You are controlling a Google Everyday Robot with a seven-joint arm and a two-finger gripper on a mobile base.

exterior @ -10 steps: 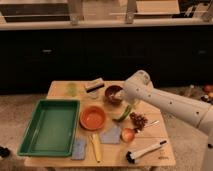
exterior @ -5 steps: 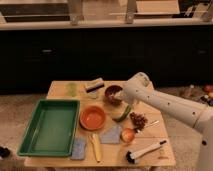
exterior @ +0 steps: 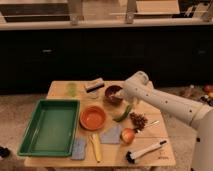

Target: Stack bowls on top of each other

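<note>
The wide, shallow orange bowl (exterior: 93, 117) sits on the wooden table (exterior: 60, 89) just right of the green tray. The smaller dark maroon bowl (exterior: 113, 94) stands behind it and to the right, apart from it. My gripper (exterior: 118, 93) is at the end of the white arm reaching in from the right, at the maroon bowl's right rim. The arm's wrist hides part of that rim.
A large green tray (exterior: 49, 127) fills the table's left side. Around the bowls lie a green cup (exterior: 72, 88), a dark sponge block (exterior: 94, 85), a green vegetable (exterior: 122, 113), grapes (exterior: 138, 120), an apple (exterior: 128, 135), a banana (exterior: 96, 147), a grey cloth (exterior: 112, 134) and a brush (exterior: 146, 150).
The arm has shifted slightly left and down, bringing the gripper closer onto the maroon bowl. The bowls have not moved.
</note>
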